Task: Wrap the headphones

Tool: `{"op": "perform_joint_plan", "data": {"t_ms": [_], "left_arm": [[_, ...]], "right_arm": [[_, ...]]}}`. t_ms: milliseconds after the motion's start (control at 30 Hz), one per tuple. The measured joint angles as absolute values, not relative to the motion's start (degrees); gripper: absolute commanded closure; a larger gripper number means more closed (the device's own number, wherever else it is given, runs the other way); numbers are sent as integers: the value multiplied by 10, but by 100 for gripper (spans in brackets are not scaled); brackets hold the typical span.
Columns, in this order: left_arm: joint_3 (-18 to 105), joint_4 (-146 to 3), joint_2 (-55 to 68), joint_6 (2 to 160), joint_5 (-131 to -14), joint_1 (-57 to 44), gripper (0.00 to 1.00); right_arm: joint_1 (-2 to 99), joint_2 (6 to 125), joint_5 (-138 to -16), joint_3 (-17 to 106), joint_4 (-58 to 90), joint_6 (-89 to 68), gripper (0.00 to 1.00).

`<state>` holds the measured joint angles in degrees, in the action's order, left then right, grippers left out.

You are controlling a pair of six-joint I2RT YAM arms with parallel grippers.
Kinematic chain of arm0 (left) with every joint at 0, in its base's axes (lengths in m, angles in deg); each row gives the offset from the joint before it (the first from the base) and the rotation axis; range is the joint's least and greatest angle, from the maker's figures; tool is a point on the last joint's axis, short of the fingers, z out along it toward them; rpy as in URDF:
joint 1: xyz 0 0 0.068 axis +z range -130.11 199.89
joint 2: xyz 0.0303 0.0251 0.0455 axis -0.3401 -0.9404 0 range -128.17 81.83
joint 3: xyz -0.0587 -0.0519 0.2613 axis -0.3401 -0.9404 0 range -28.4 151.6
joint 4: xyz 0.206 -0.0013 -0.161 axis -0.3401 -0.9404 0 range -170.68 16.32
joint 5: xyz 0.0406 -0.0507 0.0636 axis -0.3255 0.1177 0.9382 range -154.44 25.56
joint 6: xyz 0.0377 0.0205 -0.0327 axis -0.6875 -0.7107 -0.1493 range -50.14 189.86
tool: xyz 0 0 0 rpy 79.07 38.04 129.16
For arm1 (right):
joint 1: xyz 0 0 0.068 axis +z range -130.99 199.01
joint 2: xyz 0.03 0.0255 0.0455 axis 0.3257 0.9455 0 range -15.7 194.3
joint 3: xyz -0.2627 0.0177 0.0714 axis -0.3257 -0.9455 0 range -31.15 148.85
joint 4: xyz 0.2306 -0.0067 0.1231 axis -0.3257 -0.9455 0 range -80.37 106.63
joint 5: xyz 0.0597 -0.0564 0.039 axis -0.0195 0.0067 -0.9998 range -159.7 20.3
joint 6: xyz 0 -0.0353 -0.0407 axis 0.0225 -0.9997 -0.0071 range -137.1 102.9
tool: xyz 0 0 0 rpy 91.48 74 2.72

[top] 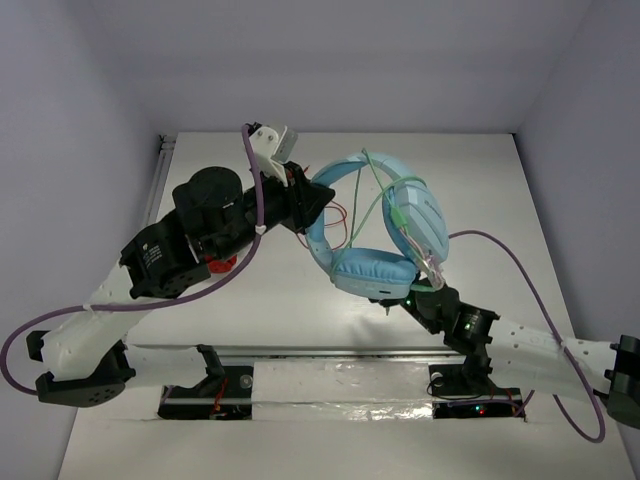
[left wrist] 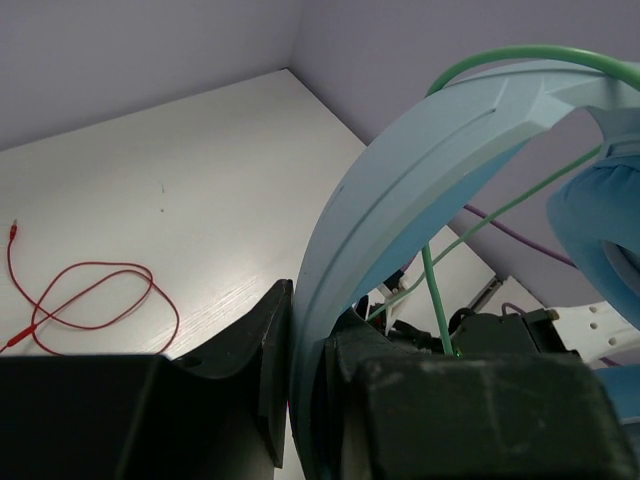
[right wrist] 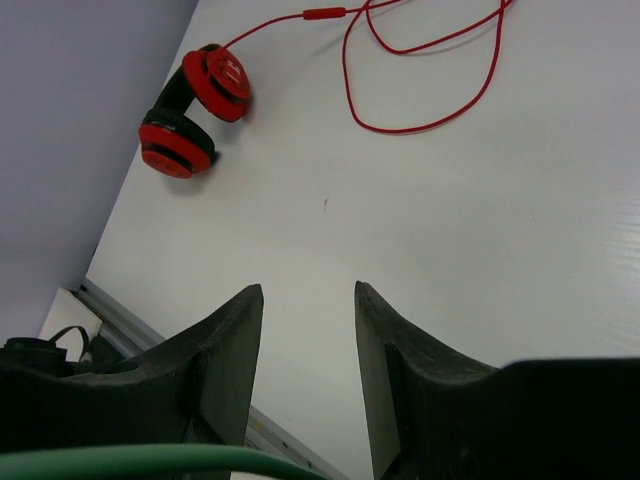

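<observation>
Mid-wrap: headphones (top: 375, 272) held above table (top: 300, 315), headband pinched in left hand (left wrist: 305, 340); cable (left wrist: 432, 290) looped over band and cups, slack tail by right hand (right wrist: 308, 300), spread and empty, yet to wind.

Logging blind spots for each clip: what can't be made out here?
- Top view: right end effector, mostly hidden under the headphones.
- Top view: red headphones, mostly covered by the left arm.
- Right wrist: cable cut off by the bottom edge; where it leads is unseen.
</observation>
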<state>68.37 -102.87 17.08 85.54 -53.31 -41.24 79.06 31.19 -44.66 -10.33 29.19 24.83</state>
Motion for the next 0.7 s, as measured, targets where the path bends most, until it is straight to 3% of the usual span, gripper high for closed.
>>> {"op": "perform_joint_plan", "data": {"t_ms": [200,267,300,367,700], "left_arm": [[684,-1018,171,859,-508,-411,100],[680,-1007,171,863,-499,-411,100],[677,-1000,171,866,-494,-411,100],[666,-982,173,873,-480,-411,100],[518,-835,201,914,-314,-410,100]], "right_arm": [[791,304,-451,-115,289,263,53],[791,300,-453,-120,288,265,71],[791,299,-454,-121,286,265,87],[791,298,-456,-122,283,268,98],[814,351,-450,-115,263,291,100]]}}
